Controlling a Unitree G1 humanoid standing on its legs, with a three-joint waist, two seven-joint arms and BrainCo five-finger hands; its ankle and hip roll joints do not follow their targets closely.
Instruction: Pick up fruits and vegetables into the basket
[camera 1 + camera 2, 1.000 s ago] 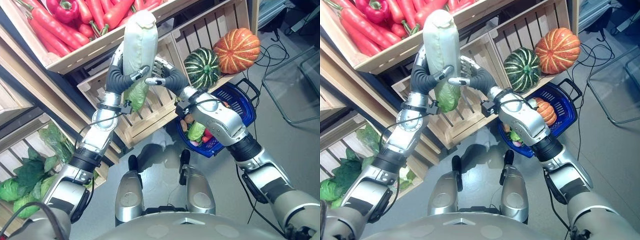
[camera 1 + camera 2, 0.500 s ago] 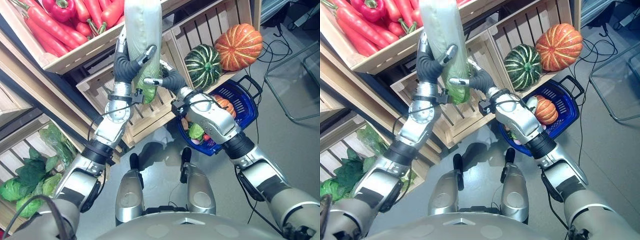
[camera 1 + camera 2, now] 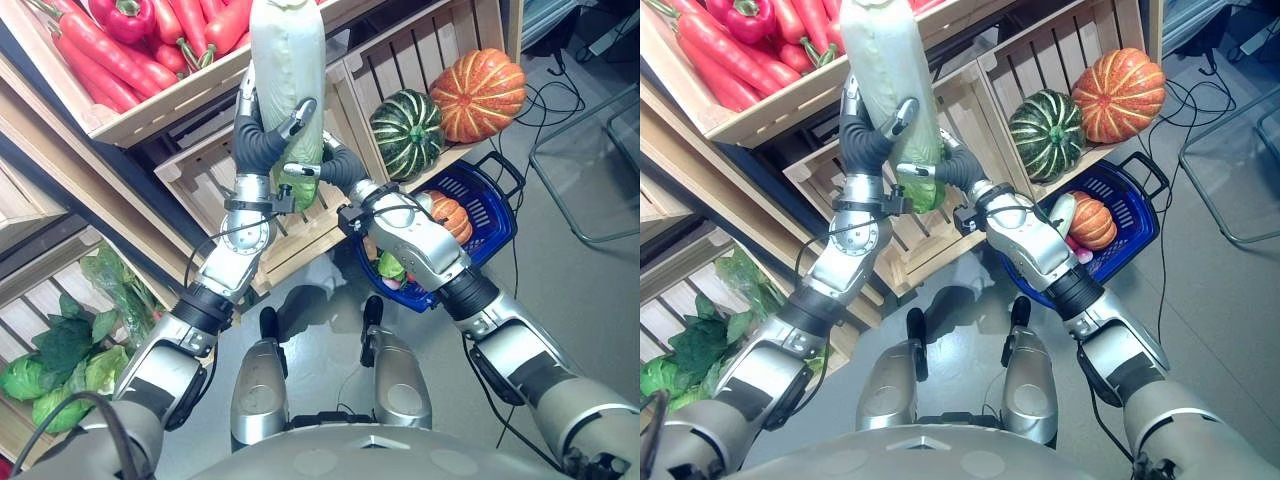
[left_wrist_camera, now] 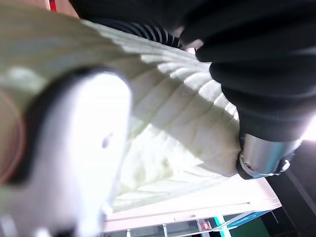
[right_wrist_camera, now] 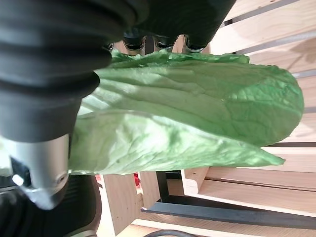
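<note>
A long pale napa cabbage [image 3: 285,60] stands upright in front of the wooden crates. My left hand [image 3: 262,140] is curled round its middle, and the white ribbed stalk [image 4: 187,123] lies against that hand [image 4: 84,148] in the left wrist view. My right hand [image 3: 335,165] grips the green leafy lower end [image 5: 197,113], with the thumb [image 5: 39,168] on one side and the fingers on the other. A blue basket [image 3: 490,215] sits behind my right forearm. It holds a small orange pumpkin [image 3: 450,215] and a green vegetable [image 3: 392,265].
A crate of carrots and red peppers [image 3: 120,50] is at the upper left. A green striped pumpkin [image 3: 405,120] and an orange pumpkin [image 3: 490,80] rest in a crate above the basket. Leafy greens [image 3: 60,350] lie at the lower left. A wire frame [image 3: 600,170] stands at the right.
The left hand has lifted the cabbage higher and a little to the right. The right hand has moved down a little and still holds its leafy end.
</note>
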